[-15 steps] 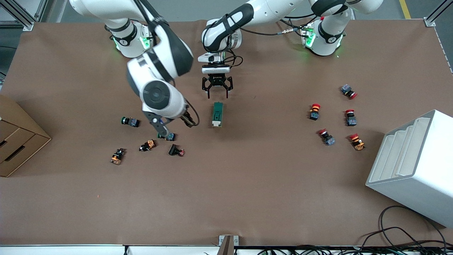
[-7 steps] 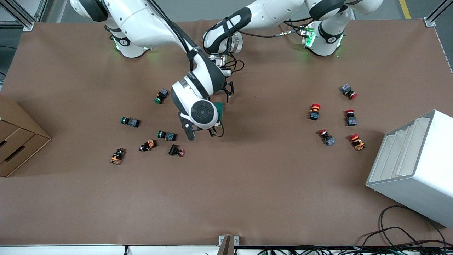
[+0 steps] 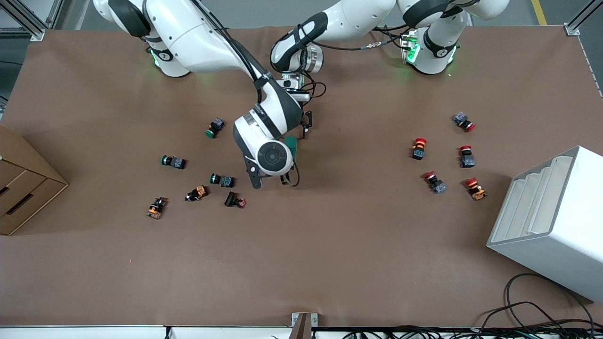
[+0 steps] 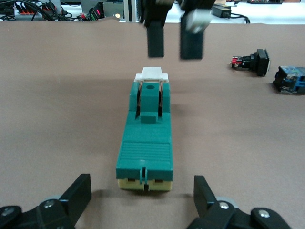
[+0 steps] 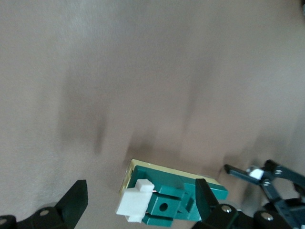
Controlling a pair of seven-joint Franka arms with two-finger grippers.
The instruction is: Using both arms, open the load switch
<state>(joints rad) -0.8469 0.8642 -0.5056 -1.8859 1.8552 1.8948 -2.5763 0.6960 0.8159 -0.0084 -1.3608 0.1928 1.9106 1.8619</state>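
The load switch (image 4: 145, 138) is a dark-green block with a white lever piece (image 4: 151, 74), lying mid-table. In the front view only a green corner (image 3: 291, 143) shows under the right arm's wrist. My left gripper (image 4: 141, 188) is open, its fingers (image 4: 78, 195) wide apart to either side of the switch's cream end, touching nothing. My right gripper (image 5: 140, 191) is open above the lever end (image 5: 136, 202). In the left wrist view its fingers (image 4: 155, 38) hang just over the white piece without touching it.
Green, orange and black push buttons (image 3: 214, 127) (image 3: 222, 180) (image 3: 234, 200) lie toward the right arm's end. Several red ones (image 3: 419, 148) lie toward the left arm's end, near a white rack (image 3: 551, 221). A cardboard box (image 3: 23, 188) sits at the table's edge.
The right arm swung from over the push buttons across to the load switch and now covers most of it. The left gripper edged closer to the switch's end nearer the bases.
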